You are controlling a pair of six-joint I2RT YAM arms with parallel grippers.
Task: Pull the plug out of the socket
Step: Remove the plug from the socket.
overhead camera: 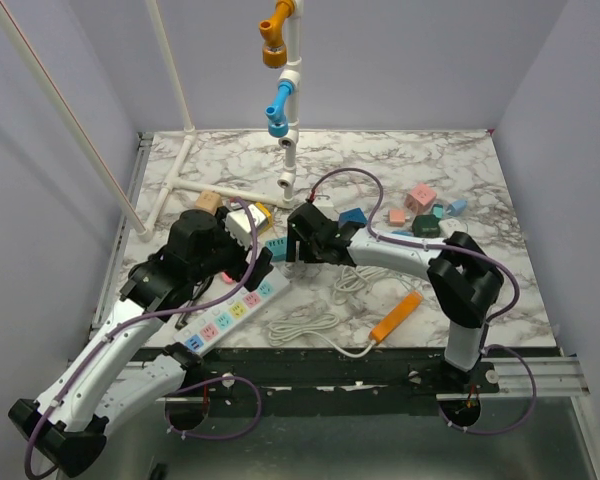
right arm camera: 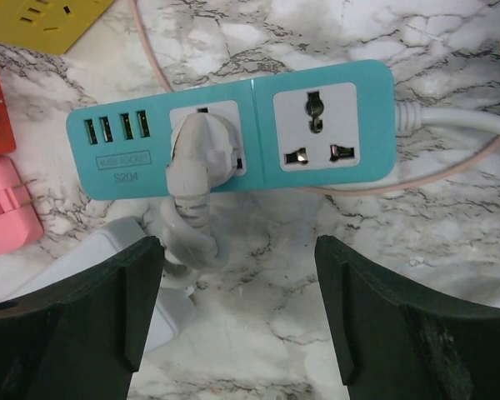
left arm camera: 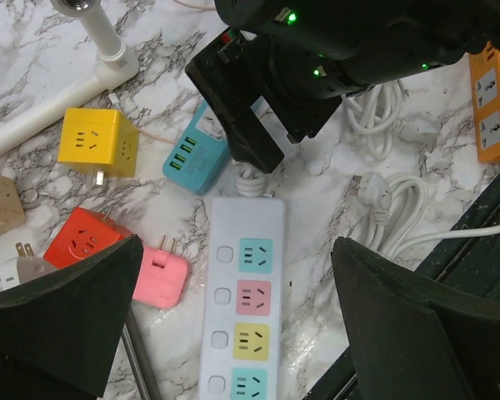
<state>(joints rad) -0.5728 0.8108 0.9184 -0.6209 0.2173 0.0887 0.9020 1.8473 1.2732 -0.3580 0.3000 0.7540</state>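
Observation:
The long white power strip (overhead camera: pixel 235 312) with pastel outlets lies at the table's front left. In the left wrist view (left arm camera: pixel 243 308) it runs between my fingers. My left gripper (left arm camera: pixel 237 246) is open above it, one jaw on each side, not touching. Its cord ends in a white plug (right arm camera: pixel 202 150) seated in a teal socket block (right arm camera: pixel 317 125) with USB ports, which also shows in the left wrist view (left arm camera: pixel 196 154). My right gripper (right arm camera: pixel 237 250) is open and empty, just in front of the plug, above its bent cord.
A pink adapter (left arm camera: pixel 160 277), a red cube (left arm camera: pixel 87 240) and a yellow cube socket (left arm camera: pixel 96 142) lie left of the strip. A coiled white cord (overhead camera: pixel 302 325) and an orange strip (overhead camera: pixel 395 317) lie front right. A white pipe stand (overhead camera: pixel 288 100) rises behind.

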